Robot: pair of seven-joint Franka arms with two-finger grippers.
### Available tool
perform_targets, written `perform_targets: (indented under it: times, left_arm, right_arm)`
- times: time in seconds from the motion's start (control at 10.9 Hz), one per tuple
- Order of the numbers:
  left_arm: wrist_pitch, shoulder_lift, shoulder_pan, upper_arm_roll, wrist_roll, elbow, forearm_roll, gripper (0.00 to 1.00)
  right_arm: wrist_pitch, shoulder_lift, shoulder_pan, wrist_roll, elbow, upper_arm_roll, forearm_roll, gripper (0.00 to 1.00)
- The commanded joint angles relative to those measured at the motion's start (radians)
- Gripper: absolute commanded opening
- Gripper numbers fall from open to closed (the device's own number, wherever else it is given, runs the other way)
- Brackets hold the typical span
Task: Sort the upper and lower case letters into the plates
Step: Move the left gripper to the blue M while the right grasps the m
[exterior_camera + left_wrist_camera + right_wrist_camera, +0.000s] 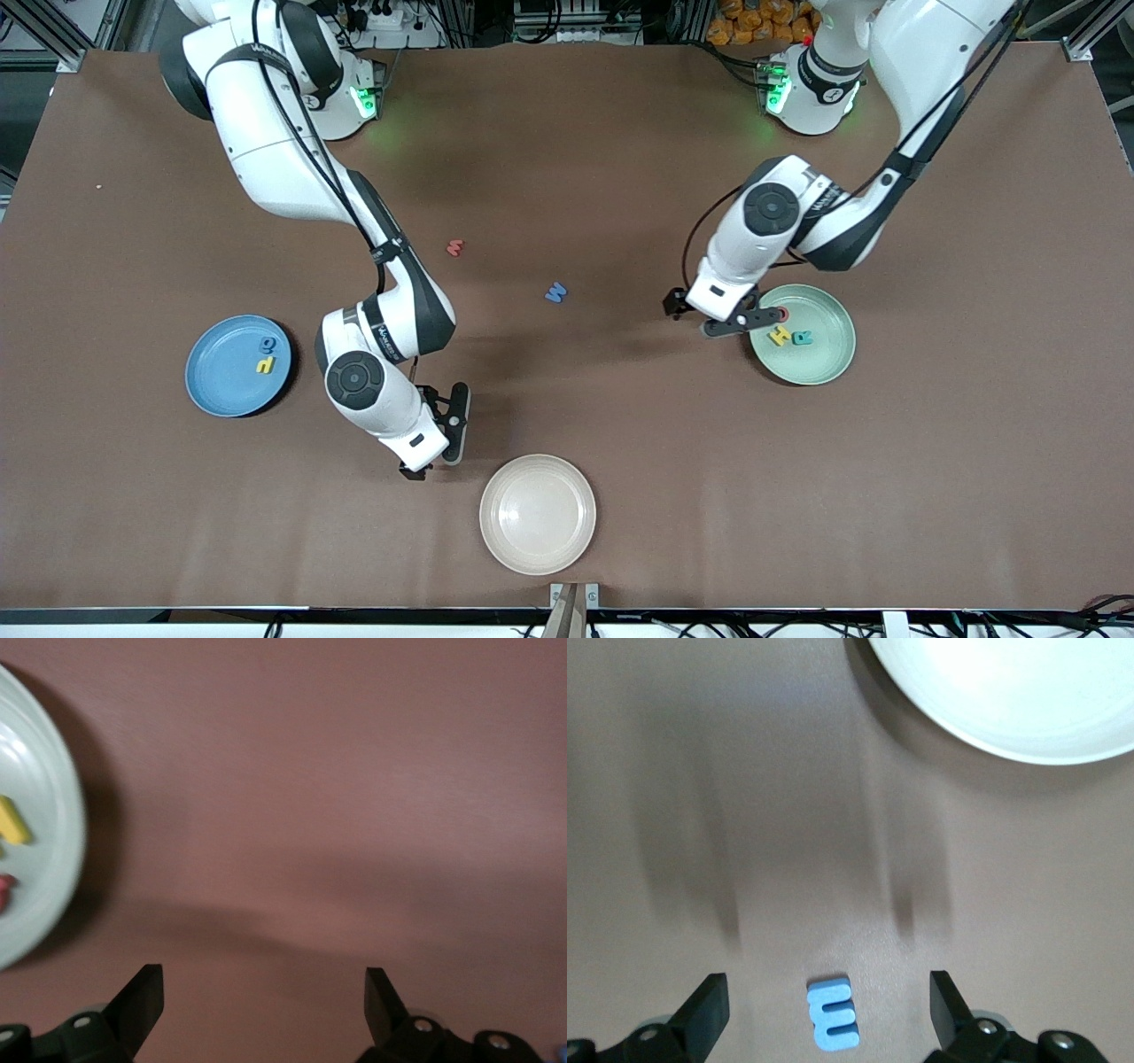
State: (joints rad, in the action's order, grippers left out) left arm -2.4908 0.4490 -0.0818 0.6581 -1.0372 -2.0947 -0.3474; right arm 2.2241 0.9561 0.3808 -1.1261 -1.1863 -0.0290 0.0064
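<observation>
While the right gripper (828, 1010) hangs open over a blue letter (831, 1019), the left gripper (264, 1005) hangs open beside the green plate (828, 363); the blue plate (217, 381) holds two letters.

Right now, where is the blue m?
The blue m lies on the table between the open fingers of the right gripper, a little short of the cream plate; in the front view that gripper hides it.

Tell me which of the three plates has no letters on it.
The cream-white plate, nearest the front camera, is bare. The sky blue plate holds two letters, and the mint green plate holds letters too.
</observation>
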Motion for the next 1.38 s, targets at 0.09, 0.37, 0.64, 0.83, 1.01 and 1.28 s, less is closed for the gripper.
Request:
perform_targets:
  times: [0.09,0.37,0.64,0.83,1.01,1.28]
  left_arm:
    - [0.003,0.020,0.011,-0.003,-0.047,0.035,0.024,1.00]
    - [0.003,0.027,0.017,-0.002,-0.052,0.047,0.022,1.00]
    - [0.003,0.039,0.057,-0.003,-0.112,0.057,0.022,1.00]
    - [0.003,0.036,0.066,-0.003,-0.119,0.050,0.022,1.00]
    - [0.001,0.062,0.105,-0.005,-0.211,0.080,0.021,1.00]
    - [0.000,0.098,0.139,-0.011,-0.374,0.123,0.008,1.00]
  right_arm:
    - [0.005,0.009,-0.031,-0.014,-0.021,0.003,0.007,1.00]
    - [0.040,0.032,-0.033,-0.005,-0.021,0.003,0.004,1.00]
    - [0.109,0.055,-0.034,-0.003,-0.021,0.001,0.004,1.00]
    - [0.115,0.058,-0.036,-0.004,-0.021,-0.006,0.003,1.00]
    - [0.109,0.056,-0.036,-0.007,-0.021,-0.008,0.003,1.00]
    - [0.101,0.052,-0.042,-0.007,-0.021,-0.008,0.006,1.00]
